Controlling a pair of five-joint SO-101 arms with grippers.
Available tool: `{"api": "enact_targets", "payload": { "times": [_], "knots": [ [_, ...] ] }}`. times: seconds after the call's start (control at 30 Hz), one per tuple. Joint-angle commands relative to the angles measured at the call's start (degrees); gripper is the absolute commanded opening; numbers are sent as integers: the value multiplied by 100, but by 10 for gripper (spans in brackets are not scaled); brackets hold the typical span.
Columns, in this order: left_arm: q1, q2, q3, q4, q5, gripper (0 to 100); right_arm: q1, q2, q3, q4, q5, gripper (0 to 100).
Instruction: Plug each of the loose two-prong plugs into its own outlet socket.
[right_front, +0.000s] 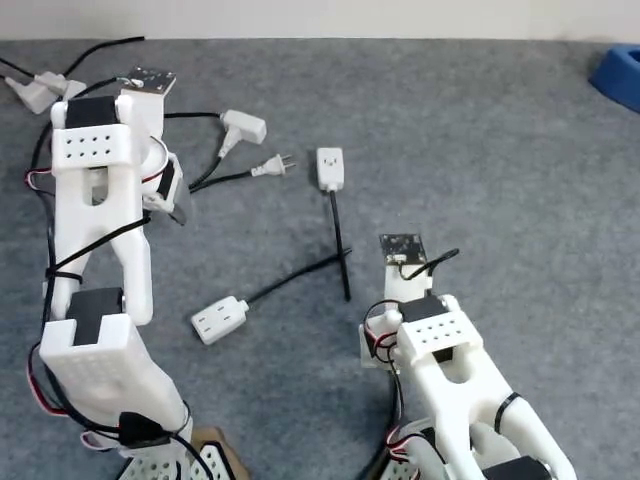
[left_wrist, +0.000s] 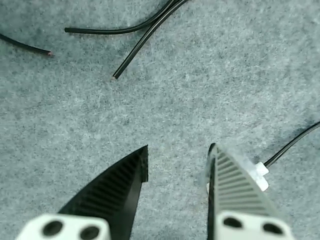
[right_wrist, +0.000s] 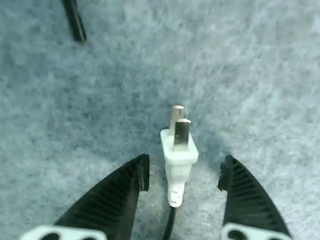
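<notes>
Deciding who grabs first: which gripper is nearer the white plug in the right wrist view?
Right. The right gripper straddles the plug, open fingers either side. The left gripper hangs open over carpet near loose cord ends.

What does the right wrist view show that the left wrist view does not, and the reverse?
Right wrist view: a white two-prong plug lying inside the open right gripper. Left wrist view: loose black cable ends ahead of the open left gripper, and a small white part on a black cord beside that gripper. Both: grey carpet and an open gripper.
</notes>
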Motion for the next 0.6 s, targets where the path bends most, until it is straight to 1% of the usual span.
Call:
{"api": "enact_targets", "payload": {
  "times": [0.0, 0.13, 0.27, 0.57],
  "knots": [
    [-57, -110, -207, 44, 35, 209, -180, -31, 40, -66, -62, 224],
    [-57, -110, -207, 35, 26, 210, -365, -31, 75, -48, -62, 224],
    [-66, -110, -215, 9, 26, 210, -365, -31, 13, 382, -62, 224],
    [-66, -110, -215, 26, 26, 210, -365, -31, 13, 382, -62, 224]
  ]
}}
